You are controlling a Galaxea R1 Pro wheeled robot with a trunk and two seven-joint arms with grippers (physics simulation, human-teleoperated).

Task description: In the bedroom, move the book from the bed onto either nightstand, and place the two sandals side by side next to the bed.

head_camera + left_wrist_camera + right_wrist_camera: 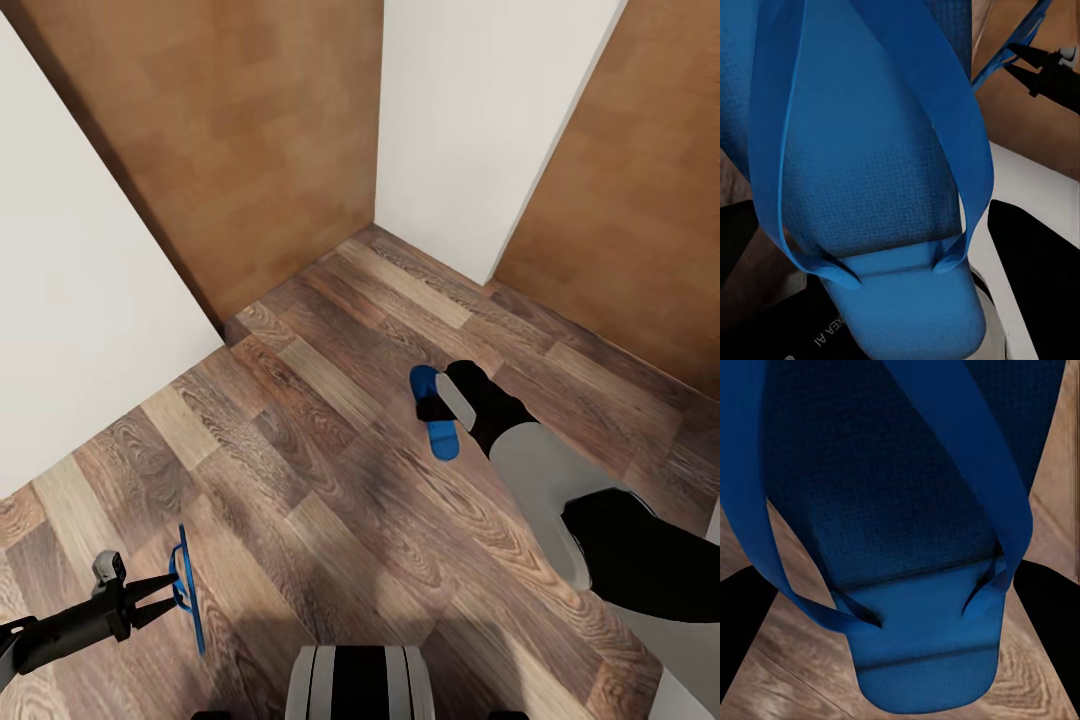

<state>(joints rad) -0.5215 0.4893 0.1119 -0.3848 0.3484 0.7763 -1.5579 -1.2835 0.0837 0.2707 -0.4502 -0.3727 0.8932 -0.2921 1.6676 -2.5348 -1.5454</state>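
Two bright blue sandals show, one at each gripper. In the head view my left gripper (172, 590) at the lower left is shut on one sandal (190, 605), which hangs edge-on above the floor. The left wrist view has its sole and thong straps (870, 150) close up. Farther right, my right gripper (437, 408) reaches down and is shut on the other sandal (441, 440), low over the wood planks. In the right wrist view that sandal (900, 510) is dark blue against the floor. The book, the bed and the nightstand are out of view.
White wall sections (80, 330) (480, 120) and brown wooden doors (260, 130) (640, 190) close off a corner ahead. Light-brown plank floor (330, 440) lies between them and my base (360, 685).
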